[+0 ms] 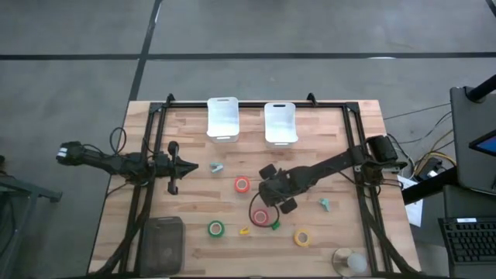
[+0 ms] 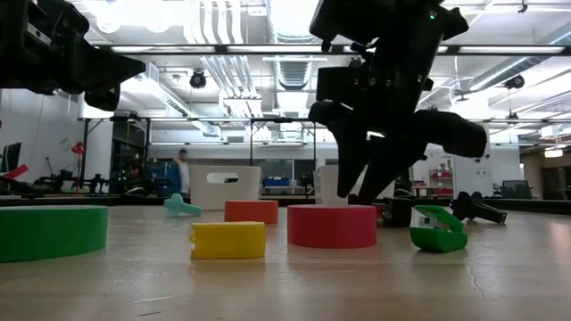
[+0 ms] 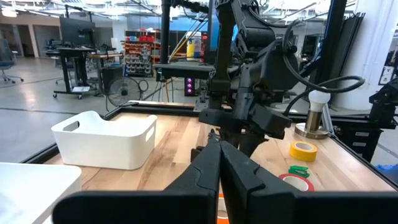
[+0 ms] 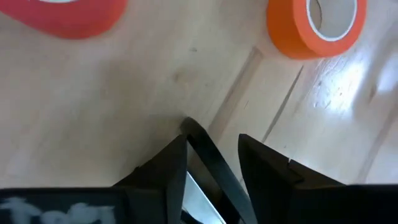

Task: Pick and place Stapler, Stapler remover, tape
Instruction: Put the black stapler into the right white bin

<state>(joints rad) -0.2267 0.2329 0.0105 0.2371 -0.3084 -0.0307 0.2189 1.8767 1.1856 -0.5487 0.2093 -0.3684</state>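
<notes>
The black stapler (image 4: 198, 138) shows in the right wrist view, as a narrow dark bar with a bright metal strip between my right gripper's (image 4: 212, 148) fingers. That gripper (image 1: 269, 191) is over the table's middle, pointing down, between the orange-red tape (image 1: 242, 184) and the red tape (image 1: 260, 216). The green tape (image 1: 215, 229) and yellow tape (image 1: 302, 238) lie flat near the near edge. Teal staple removers (image 1: 216, 167) (image 1: 325, 204) lie apart on the wood. My left gripper (image 1: 191, 166) hangs shut over the table's left part, holding nothing. My right gripper is closing with the stapler between its two fingers, which lie across the long body (image 4: 214, 171) a little behind its free end (image 4: 188, 127). The fingers come from above, slanting toward the table's left. Whether the stapler is clear of the wood cannot be told.
Two white bins (image 1: 222, 118) (image 1: 280, 122) stand at the far edge. A dark grey pad (image 1: 163, 240) lies at the near left corner and a white round thing (image 1: 353, 262) at the near right. Small yellow (image 1: 245, 230) and green (image 1: 275, 225) bits lie by the red tape.
</notes>
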